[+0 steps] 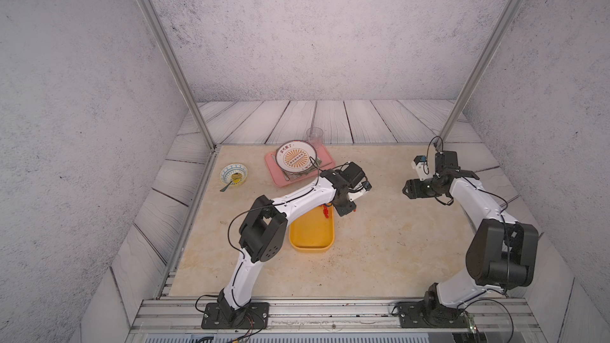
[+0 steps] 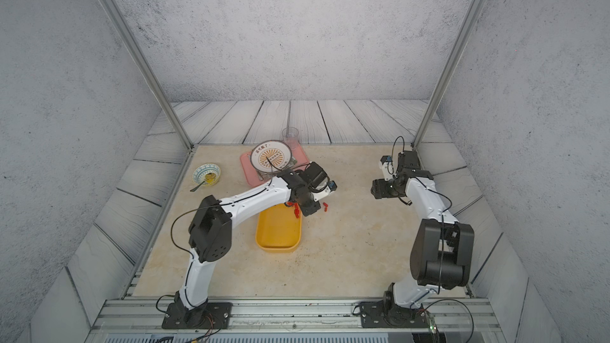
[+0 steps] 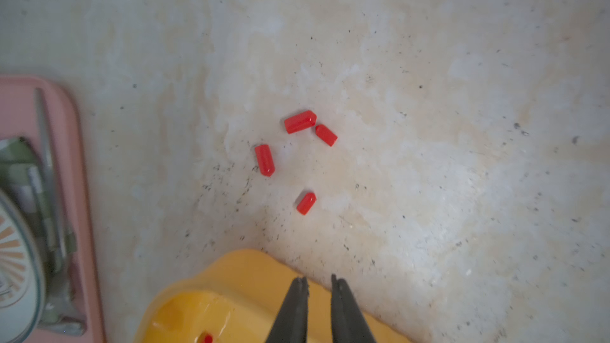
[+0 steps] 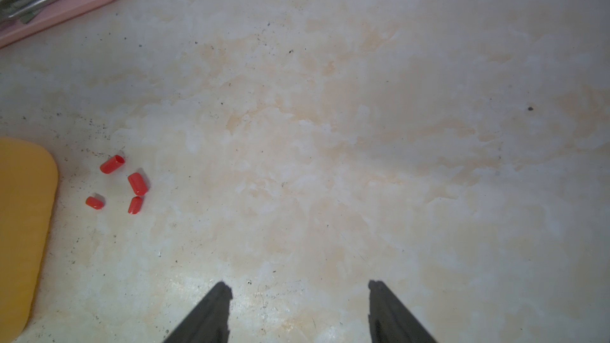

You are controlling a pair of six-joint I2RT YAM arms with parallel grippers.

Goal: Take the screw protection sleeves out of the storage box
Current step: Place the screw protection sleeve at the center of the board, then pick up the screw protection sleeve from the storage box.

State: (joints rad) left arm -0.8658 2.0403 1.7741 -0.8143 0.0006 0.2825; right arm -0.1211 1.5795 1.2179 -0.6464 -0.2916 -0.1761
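Several red screw protection sleeves (image 3: 299,121) lie loose on the marble tabletop just past the far right corner of the yellow storage box (image 3: 237,278). They also show in the right wrist view as sleeves (image 4: 137,183) beside the box (image 4: 23,209). More sleeves (image 2: 296,211) lie inside the box (image 2: 279,235) at its far end, and one (image 3: 207,338) shows there in the left wrist view. My left gripper (image 3: 318,278) hovers over that corner, its jaws a narrow gap apart and empty. My right gripper (image 4: 300,287) hangs wide open over bare table to the right, holding nothing.
A pink tray (image 1: 280,179) at the back holds a patterned plate (image 1: 296,156) and cutlery, with a clear cup (image 1: 314,135) behind it. A small bowl with a spoon (image 1: 233,174) sits at the far left. Metal frame posts rise at both back corners.
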